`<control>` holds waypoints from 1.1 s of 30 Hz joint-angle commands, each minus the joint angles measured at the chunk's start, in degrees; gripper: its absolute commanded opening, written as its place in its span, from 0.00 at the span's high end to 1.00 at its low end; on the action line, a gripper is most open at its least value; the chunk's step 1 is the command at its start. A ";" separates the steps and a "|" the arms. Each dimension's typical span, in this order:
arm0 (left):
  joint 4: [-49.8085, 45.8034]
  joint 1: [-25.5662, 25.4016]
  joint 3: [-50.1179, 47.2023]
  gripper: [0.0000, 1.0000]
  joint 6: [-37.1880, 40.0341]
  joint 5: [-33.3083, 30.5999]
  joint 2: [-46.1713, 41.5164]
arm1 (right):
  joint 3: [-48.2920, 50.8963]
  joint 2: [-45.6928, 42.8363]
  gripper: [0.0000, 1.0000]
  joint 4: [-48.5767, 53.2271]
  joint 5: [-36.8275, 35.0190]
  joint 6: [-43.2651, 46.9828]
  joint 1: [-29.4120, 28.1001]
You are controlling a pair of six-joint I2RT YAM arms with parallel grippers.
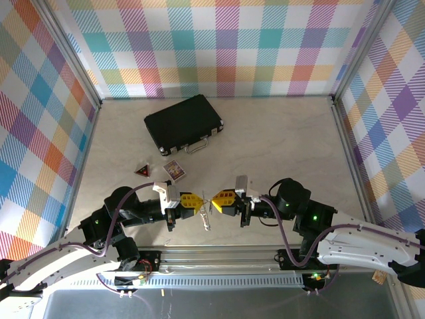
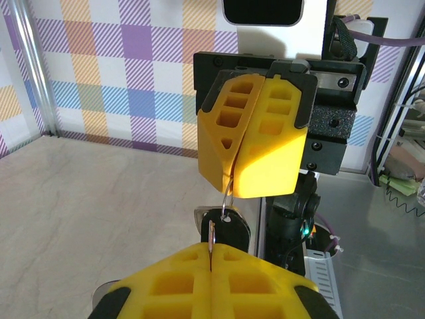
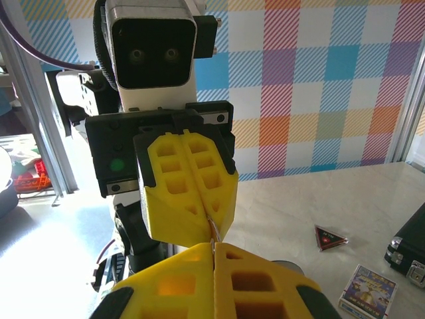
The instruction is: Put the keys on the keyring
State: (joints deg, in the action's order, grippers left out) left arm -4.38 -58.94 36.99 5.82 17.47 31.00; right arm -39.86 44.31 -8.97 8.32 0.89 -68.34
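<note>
top external view: worktop [image 1: 279, 146] is pale and marbled, walled on three sides by checked panels. left arm [image 1: 99, 229] and right arm [image 1: 319, 222] reach inward from the near edge and meet nose to nose just inside the middle of that edge.

a black case [image 1: 184, 123] lies flat, closed, toward the far edge and left of centre, with its handle and latches facing the near edge.

left claw [image 1: 200, 203] and right claw [image 1: 213, 201] face each other, tips almost touching, both above the worktop surface. each has yellow fingers pressed together.

a small card box [image 1: 174, 170] lies between the case and the left claw. a red triangle [image 1: 142, 171] lies just beside the box, on its left-edge side and apart from it.

the key [image 1: 206, 219] has a black head and a silver blade. it is held off the worktop between the two claws, and the blade points toward the near edge. the left claw pinches the ring near the key head.

the ring [image 2: 230, 189] is a thin wire loop. the right claw pinches its upper part, and the wire runs down to the hole in the key head. whether it passes fully through the hole cannot be told.
</note>
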 commanded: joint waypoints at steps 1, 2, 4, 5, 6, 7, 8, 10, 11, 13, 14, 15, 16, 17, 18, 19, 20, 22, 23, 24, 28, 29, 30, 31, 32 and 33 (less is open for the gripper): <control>1.78 0.37 1.41 1.00 0.85 0.98 -0.42 | 0.50 0.16 1.00 -1.31 -0.54 0.78 -0.30; 1.79 0.32 1.26 1.00 0.86 0.97 -0.41 | 0.40 0.24 1.00 -1.30 -0.51 0.77 -0.31; 1.81 0.40 1.31 1.00 0.90 0.98 -0.51 | 0.36 0.49 1.00 -1.37 -0.49 0.60 -0.31; 1.75 0.38 1.16 1.00 0.90 0.98 -0.58 | 0.36 0.51 1.00 -1.34 -0.49 0.61 -0.26; 1.82 0.39 1.15 1.00 0.82 0.98 -0.64 | 0.39 0.51 1.00 -1.35 -0.54 0.61 -0.30; 1.70 0.36 1.19 1.00 0.79 0.98 -0.59 | 0.44 0.54 1.00 -1.33 -0.65 0.64 -0.30; 1.63 0.37 1.23 1.00 0.81 0.98 -0.59 | 0.40 0.47 1.00 -1.38 -0.75 0.68 -0.25; 1.53 0.32 1.23 1.00 0.77 0.98 -0.67 | 0.43 0.49 1.00 -1.40 -0.84 0.77 -0.31; 1.48 0.41 1.28 1.00 0.77 0.98 -0.68 | 0.44 0.51 1.00 -1.32 -0.85 0.78 -0.31; 1.48 0.38 1.15 1.00 0.86 0.90 -0.77 | 0.40 0.52 1.00 -1.39 -0.85 0.74 -0.30; 1.57 0.36 1.17 1.00 0.88 0.91 -0.79 | 0.48 0.51 1.00 -1.53 -0.85 0.62 -0.28; 1.57 0.34 1.16 1.00 0.88 0.91 -0.77 | 0.56 0.43 1.00 -1.54 -0.93 0.61 -0.31; 1.58 0.32 1.16 1.00 0.82 0.91 -0.77 | 0.61 0.31 1.00 -1.53 -1.02 0.62 -0.30; 1.62 0.35 1.18 1.00 0.79 0.89 -0.77 | 0.60 0.24 1.00 -1.36 -1.10 0.61 -0.31; 1.51 0.39 1.15 1.00 0.77 0.90 -0.72 | 0.58 0.17 1.00 -1.32 -1.19 0.61 -0.30; 1.48 0.37 1.18 1.00 0.77 0.94 -0.85 | 0.60 0.16 1.00 -1.25 -1.20 0.60 -0.31; 1.49 0.41 1.17 1.00 0.80 0.91 -0.86 | 0.58 0.09 1.00 -1.22 -1.20 0.61 -0.31; 1.44 0.39 1.22 1.00 0.92 0.92 -0.94 | 0.57 0.09 1.00 -0.96 -1.27 0.72 -0.31; 1.40 0.40 1.20 1.00 0.85 0.96 -0.95 | 0.51 0.15 1.00 -0.92 -1.33 0.71 -0.31; 1.48 0.34 1.15 1.00 0.85 0.92 -0.92 | 0.49 0.16 1.00 -0.84 -1.37 0.78 -0.31; 1.74 0.32 1.15 1.00 0.87 0.89 -0.86 | 0.55 0.33 1.00 -0.96 -1.46 0.92 -0.32; 1.68 0.32 1.07 1.00 0.90 0.89 -0.86 | 0.55 0.34 1.00 -0.96 -1.46 0.87 -0.31; 1.70 0.32 1.07 1.00 0.86 0.98 -0.87 | 0.50 0.40 1.00 -0.99 -1.46 0.91 -0.31; 1.71 0.32 1.16 1.00 0.93 0.97 -0.84 | 0.52 0.48 1.00 -0.98 -1.46 0.87 -0.31; 1.67 0.39 1.18 1.00 0.90 0.98 -0.86 | 0.48 0.58 1.00 -1.00 -1.38 0.87 -0.31; 1.59 0.34 1.21 1.00 0.86 0.98 -0.86 | 0.48 0.60 1.00 -1.05 -1.31 0.87 -0.31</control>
State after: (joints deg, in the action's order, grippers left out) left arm -4.38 -58.94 36.99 5.82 17.47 30.98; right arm -39.79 44.86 -8.95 7.46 0.89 -68.34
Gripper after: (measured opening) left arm 0.050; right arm 0.063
